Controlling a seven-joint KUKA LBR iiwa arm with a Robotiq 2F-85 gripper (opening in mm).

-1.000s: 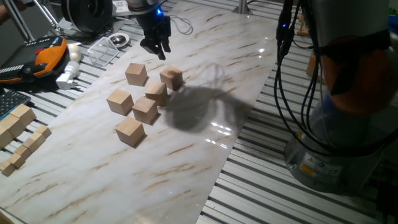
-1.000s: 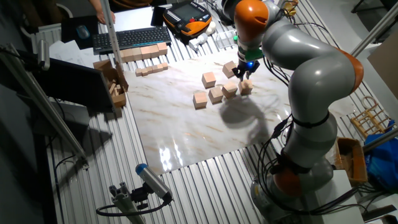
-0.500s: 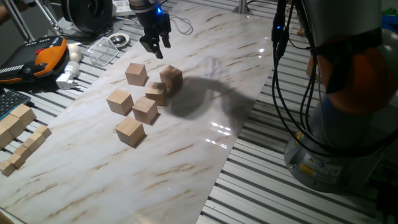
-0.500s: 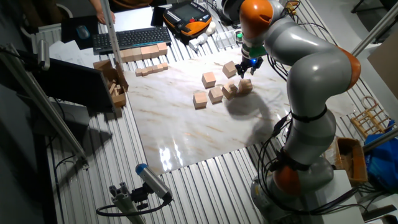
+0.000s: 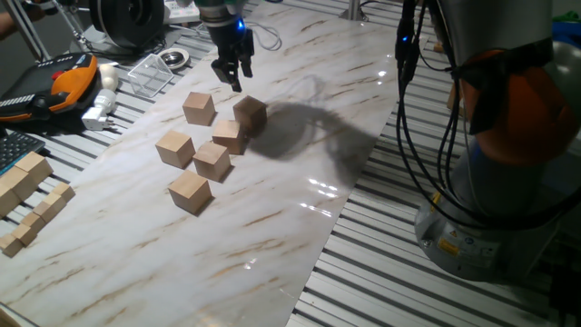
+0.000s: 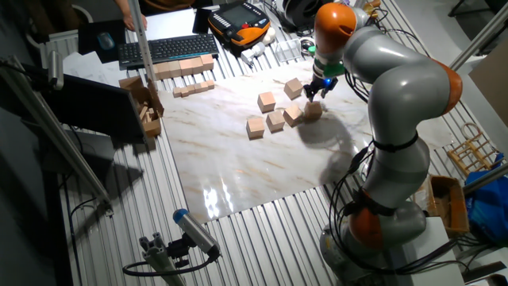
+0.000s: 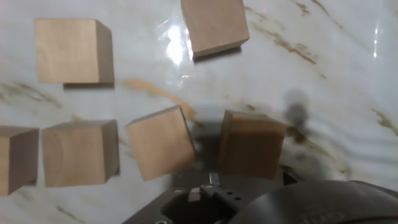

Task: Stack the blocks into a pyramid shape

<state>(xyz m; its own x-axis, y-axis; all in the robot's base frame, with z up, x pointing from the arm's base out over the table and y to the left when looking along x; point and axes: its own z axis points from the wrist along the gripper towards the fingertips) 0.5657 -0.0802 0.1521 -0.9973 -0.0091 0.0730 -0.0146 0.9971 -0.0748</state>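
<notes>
Six tan wooden blocks lie in a loose cluster on the marble board, none stacked. In one fixed view they are at the back left, back right, middle, left, centre front and nearest. The hand view shows them from above, with the back-right block just under the hand. My gripper hangs above and just behind the back-right block, apart from it, fingers spread and empty. It also shows in the other fixed view.
Smaller pale wooden pieces lie at the left edge. An orange pendant, a clear plastic box and a keyboard sit behind the board. The robot base and its cables stand at the right.
My gripper has lowered towards the back-right block. That block still sits flat.
</notes>
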